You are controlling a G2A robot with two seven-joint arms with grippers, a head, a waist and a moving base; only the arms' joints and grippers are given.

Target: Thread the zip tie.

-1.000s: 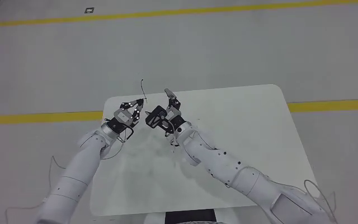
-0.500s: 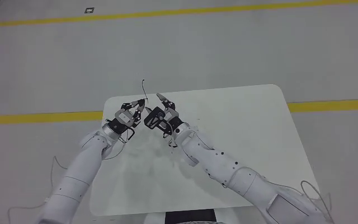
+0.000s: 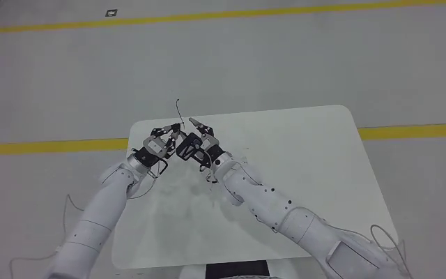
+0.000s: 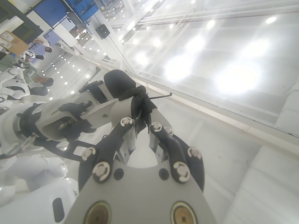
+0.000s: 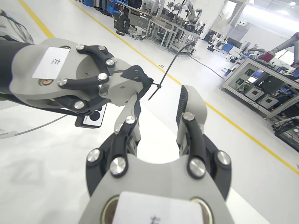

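Observation:
A thin black zip tie [image 3: 178,110] [image 5: 172,64] stands up over the table's far left corner, its long tail pointing away from the table. My left gripper [image 3: 175,130] [image 4: 140,111] [image 5: 146,82] is shut on it just beside its small head [image 5: 158,86], with black-wrapped fingertips. A short end [image 5: 151,95] sticks out below the head. My right gripper [image 3: 189,133] [image 5: 161,104] is open right beside the left one. The zip tie's short end hangs just beyond the gap between its ribbed fingers [image 5: 184,103], touching neither.
The white table [image 3: 293,160] stretches to the right and toward me under both arms. Its far edge and left corner lie just below the grippers. Grey floor with yellow lines [image 3: 63,146] surrounds it. Workbenches [image 5: 259,87] stand far off.
My right gripper has moved left, closing in on the left gripper and the zip tie, and partly closed. The left gripper and zip tie have hardly shifted.

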